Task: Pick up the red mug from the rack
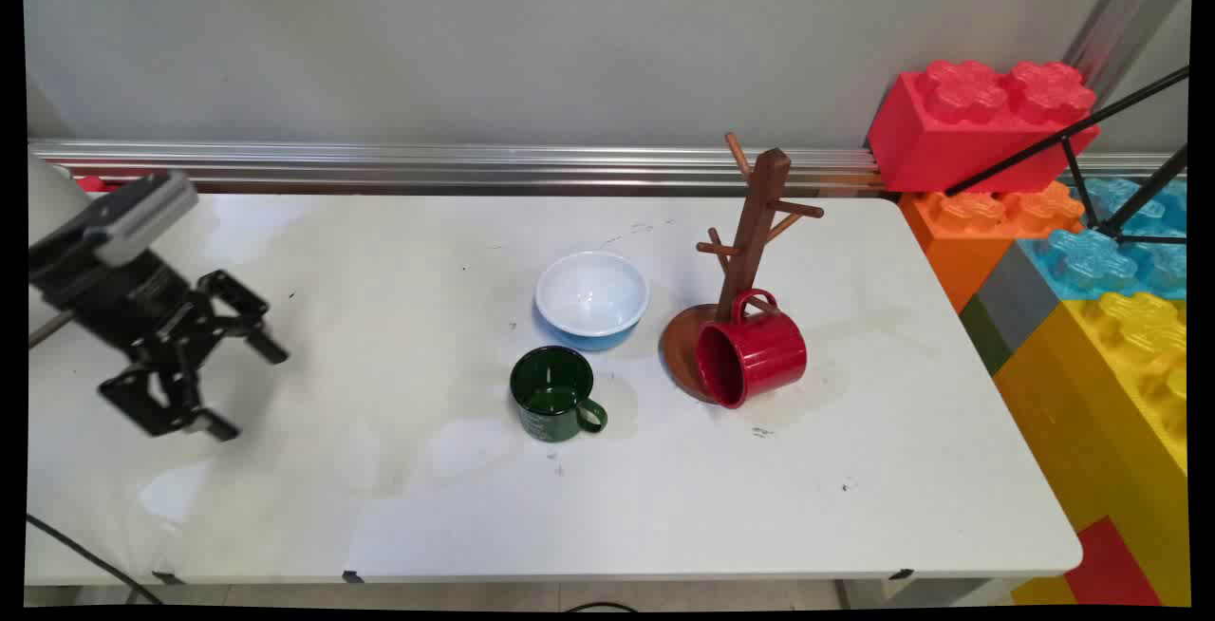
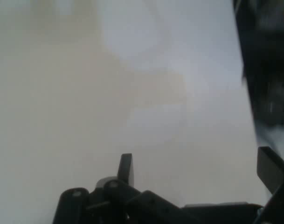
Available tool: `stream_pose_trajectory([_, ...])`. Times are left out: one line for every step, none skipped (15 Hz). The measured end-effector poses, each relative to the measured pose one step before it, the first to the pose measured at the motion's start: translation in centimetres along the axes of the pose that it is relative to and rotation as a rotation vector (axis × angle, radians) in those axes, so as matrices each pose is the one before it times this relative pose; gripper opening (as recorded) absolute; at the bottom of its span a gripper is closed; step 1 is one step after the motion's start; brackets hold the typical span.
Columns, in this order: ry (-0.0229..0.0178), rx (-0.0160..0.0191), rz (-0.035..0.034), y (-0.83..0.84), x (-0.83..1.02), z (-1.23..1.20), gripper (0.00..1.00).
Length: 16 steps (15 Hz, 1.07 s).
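Hovering wide-fingered at the table's nine o'clock, the black two-finger gripper (image 1: 249, 385) holds nothing; a careless sweep toward three o'clock could topple the dark green enamel mug (image 1: 554, 394).

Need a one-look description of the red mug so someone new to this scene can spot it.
Start at the brown wooden mug tree standing right of centre on the white table. The glossy red mug hangs by its handle from a lower peg of the tree. The dark green mug and the white-and-blue bowl nearby both stand upright.
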Motion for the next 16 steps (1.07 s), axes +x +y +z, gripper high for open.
stream_pose_trajectory([0.04408, 0.00178, -0.00807, -0.103, 0.786, -0.133, 1.00])
stream_pose_trajectory([0.02849, 0.00148, -0.00506, -0.066, 0.506, -0.066, 1.00])
stream_pose_trajectory([0.04630, 0.00249, -0.00871, -0.157, 0.841, -0.085, 1.00])
stream_pose_trajectory([0.03676, 0.00208, -0.00798, -0.087, 0.630, -0.051, 1.00])
stream_pose_trajectory([0.03836, 0.00164, -0.01042, -0.058, 0.636, -0.036, 1.00])
stream_pose_trajectory([0.02978, 0.00009, -0.00990, -0.033, 0.486, -0.002, 1.00])
stream_pose_trajectory([0.01830, -0.00015, -0.00636, -0.008, 0.298, 0.005, 1.00])
stream_pose_trajectory([0.02272, -0.00213, -0.01051, 0.009, 0.377, 0.043, 1.00])
stream_pose_trajectory([0.01956, -0.00261, -0.01031, 0.015, 0.339, 0.075, 1.00])
stream_pose_trajectory([0.01124, -0.00177, -0.00836, 0.050, 0.222, 0.114, 1.00])
stream_pose_trajectory([0.01112, -0.00045, -0.00988, 0.027, 0.240, 0.182, 1.00])
stream_pose_trajectory([0.00852, 0.00639, -0.00979, 0.035, 0.309, 0.326, 1.00])
stream_pose_trajectory([0.00972, 0.01167, -0.01222, 0.060, 0.383, 0.425, 1.00])
stream_pose_trajectory([0.00641, 0.01047, -0.01226, 0.137, 0.433, 0.511, 1.00])
stream_pose_trajectory([0.00919, 0.01299, -0.02288, 0.343, 0.577, 0.693, 1.00])
stream_pose_trajectory([0.00794, 0.00806, -0.02468, 0.445, 0.565, 0.719, 1.00])
